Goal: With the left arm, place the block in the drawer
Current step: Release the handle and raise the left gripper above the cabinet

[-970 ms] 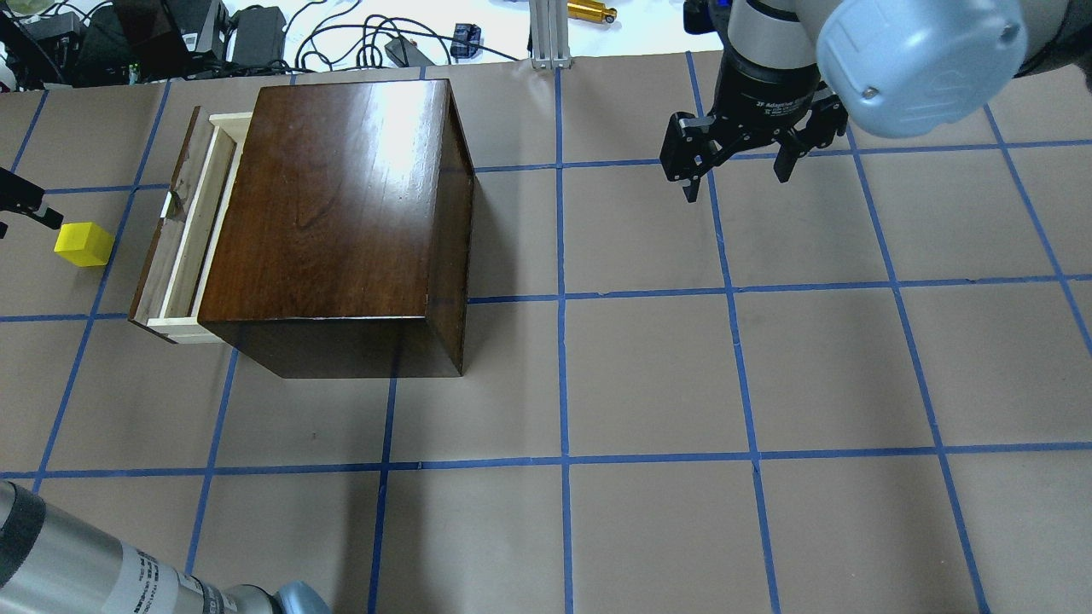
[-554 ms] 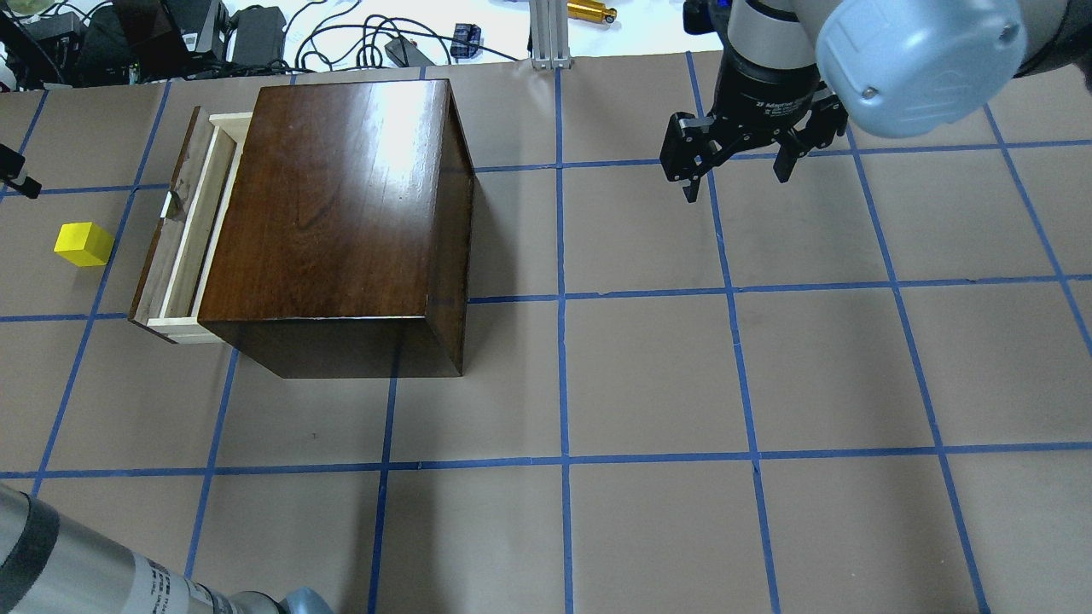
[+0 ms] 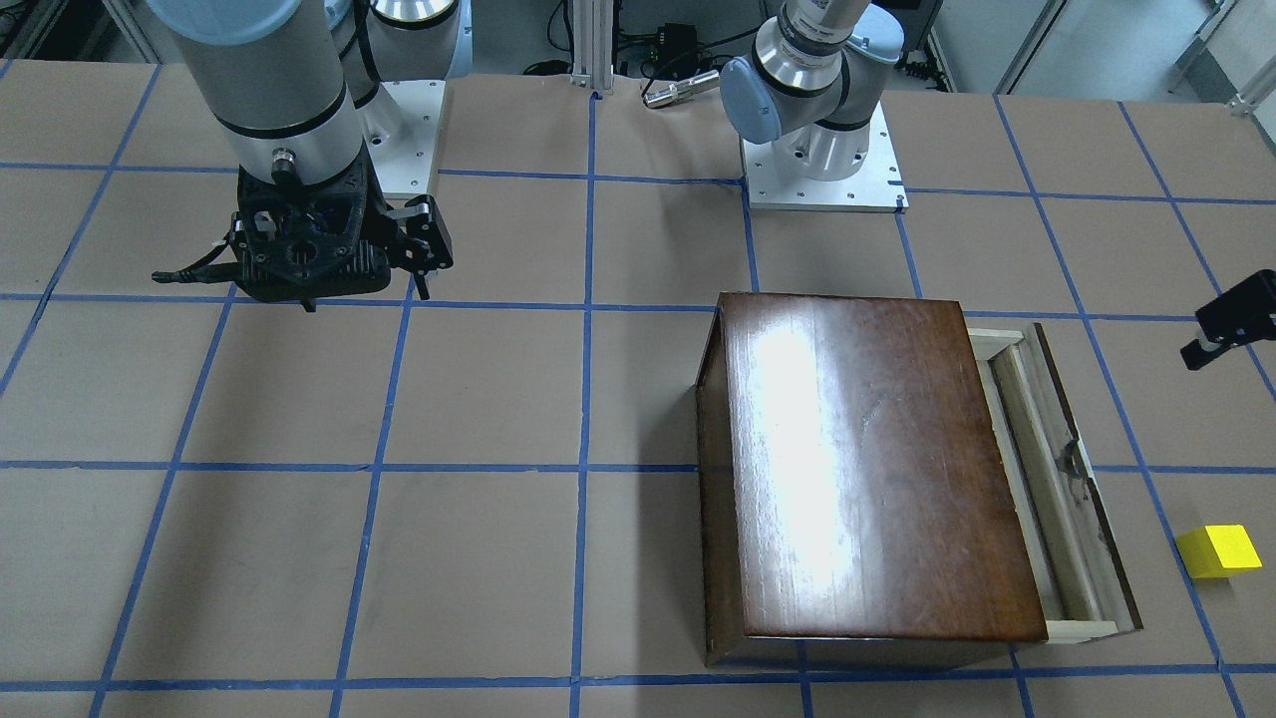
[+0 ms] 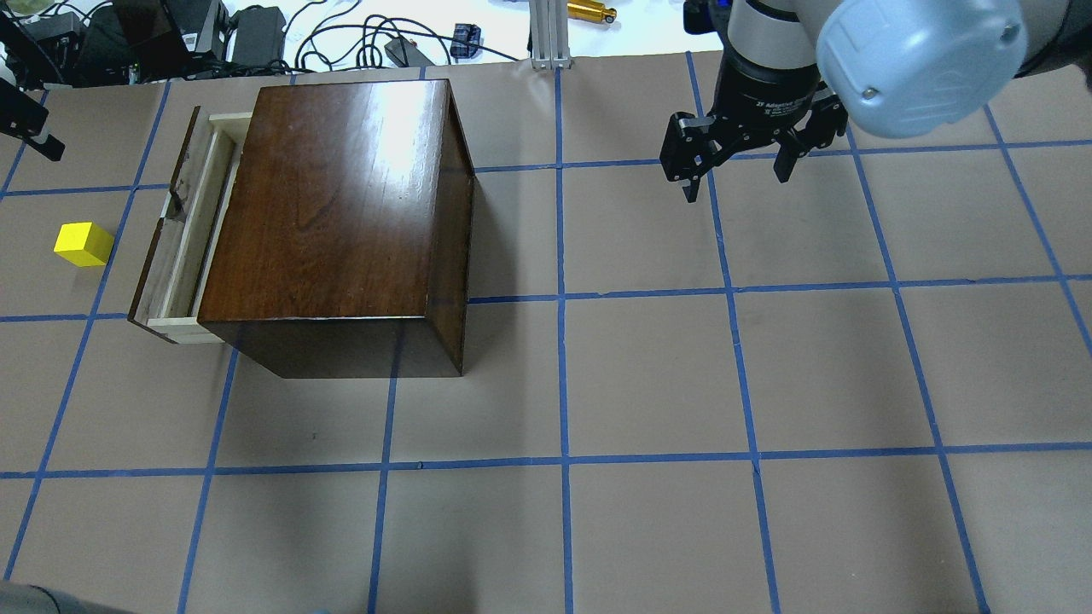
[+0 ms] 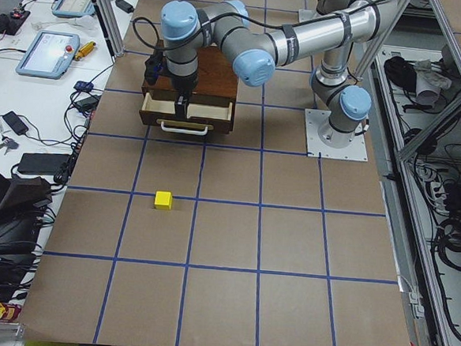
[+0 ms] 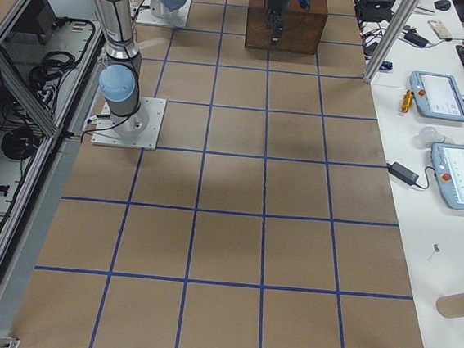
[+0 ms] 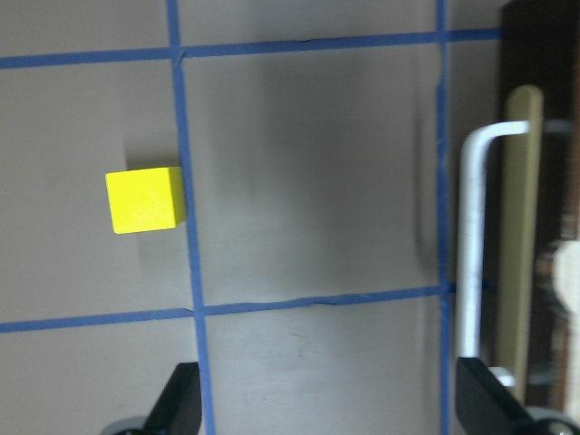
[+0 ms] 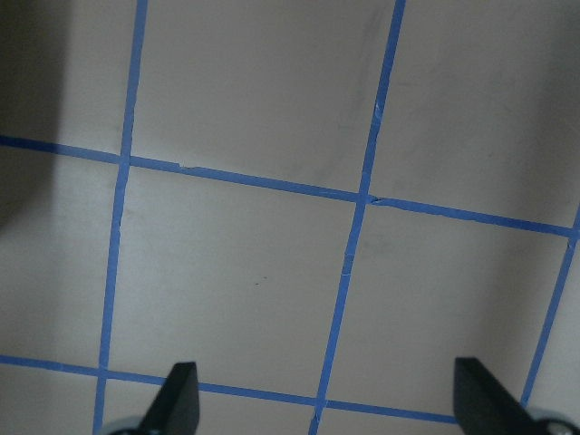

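The yellow block (image 4: pixel 84 244) lies on the table, left of the drawer (image 4: pixel 182 230), which stands pulled out of the dark-brown cabinet (image 4: pixel 333 205). My left gripper (image 7: pixel 331 408) is open and empty and hovers above the table. In its wrist view the block (image 7: pixel 145 199) is to the left and the drawer's metal pull (image 7: pixel 470 245) is to the right. One of its fingers (image 4: pixel 34 135) shows at the overhead view's left edge, beyond the block. My right gripper (image 4: pixel 734 170) is open and empty, far to the right of the cabinet.
The table is brown paper with a grid of blue tape lines. Cables and boxes (image 4: pixel 213 34) lie beyond its far edge. A metal post (image 4: pixel 546 34) stands at the back middle. The arm bases (image 3: pixel 822 160) are bolted on the robot's side.
My left gripper has moved away from the block toward the table's far edge. The left forearm has mostly left the overhead view's bottom-left corner. Block, drawer and right arm have not moved.
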You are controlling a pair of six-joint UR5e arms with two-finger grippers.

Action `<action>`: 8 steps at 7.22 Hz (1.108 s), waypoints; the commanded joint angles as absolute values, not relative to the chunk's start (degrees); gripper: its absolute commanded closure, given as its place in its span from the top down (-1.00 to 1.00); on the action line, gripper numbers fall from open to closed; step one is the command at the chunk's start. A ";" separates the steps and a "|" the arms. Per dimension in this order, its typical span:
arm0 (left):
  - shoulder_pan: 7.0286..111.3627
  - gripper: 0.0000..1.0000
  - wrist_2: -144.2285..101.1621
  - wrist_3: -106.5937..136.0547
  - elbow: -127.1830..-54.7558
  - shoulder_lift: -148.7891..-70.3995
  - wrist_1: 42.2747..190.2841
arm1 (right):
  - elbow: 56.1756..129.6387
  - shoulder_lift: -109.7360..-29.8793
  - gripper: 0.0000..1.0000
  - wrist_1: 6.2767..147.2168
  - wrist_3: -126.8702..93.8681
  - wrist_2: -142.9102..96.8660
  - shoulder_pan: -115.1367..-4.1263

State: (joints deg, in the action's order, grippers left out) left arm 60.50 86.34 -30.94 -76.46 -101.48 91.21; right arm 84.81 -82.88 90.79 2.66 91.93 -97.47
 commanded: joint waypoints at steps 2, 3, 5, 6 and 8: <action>73.34 1.00 86.92 -15.69 -80.42 -94.66 91.85 | 84.81 -82.88 1.00 90.79 2.72 91.93 -97.47; 77.56 1.00 86.92 -14.86 -81.03 -94.92 91.93 | 84.81 -82.88 1.00 90.79 2.64 91.93 -97.47; 86.36 1.00 91.54 -8.29 -83.05 -95.97 91.41 | 84.81 -82.88 1.00 90.79 2.72 91.93 -97.47; 88.05 1.00 93.32 -7.30 -83.23 -96.06 91.75 | 84.81 -82.88 1.00 90.79 2.72 91.93 -97.47; 88.07 1.00 92.82 -7.21 -83.23 -95.98 91.67 | 84.81 -82.88 1.00 90.79 2.72 91.93 -97.47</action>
State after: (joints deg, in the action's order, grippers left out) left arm 87.66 92.78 -7.46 -83.16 -96.00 91.67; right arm 84.81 -82.88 90.79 2.72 91.93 -97.47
